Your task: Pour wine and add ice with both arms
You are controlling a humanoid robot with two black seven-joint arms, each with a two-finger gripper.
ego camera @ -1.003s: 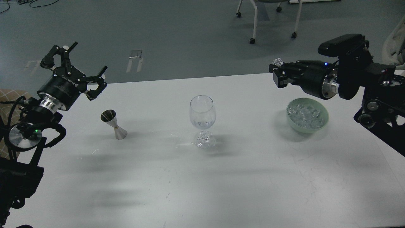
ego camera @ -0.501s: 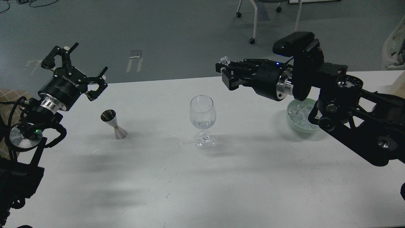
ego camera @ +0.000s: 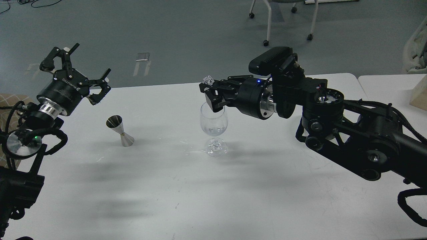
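Note:
A clear wine glass (ego camera: 213, 124) stands upright at the table's middle, with a little clear wine (ego camera: 214, 130) low in its bowl. My right gripper (ego camera: 209, 90) is shut on one ice cube (ego camera: 208, 80) and holds it just above the glass's rim. My left gripper (ego camera: 77, 70) is open and empty, raised at the far left above the table's back edge. A steel jigger (ego camera: 120, 131) stands on the table below and to the right of it. The bowl of ice is hidden behind my right arm.
The white table (ego camera: 200, 186) runs to a back edge near my left gripper. A second table (ego camera: 393, 83) with a light wooden block (ego camera: 419, 95) adjoins at the right. A wheeled chair (ego camera: 283, 20) stands on the floor beyond.
My right arm has swung left from over the ice bowl to over the wine glass, carrying the ice cube. The arm now hides the bowl. My left gripper has barely moved.

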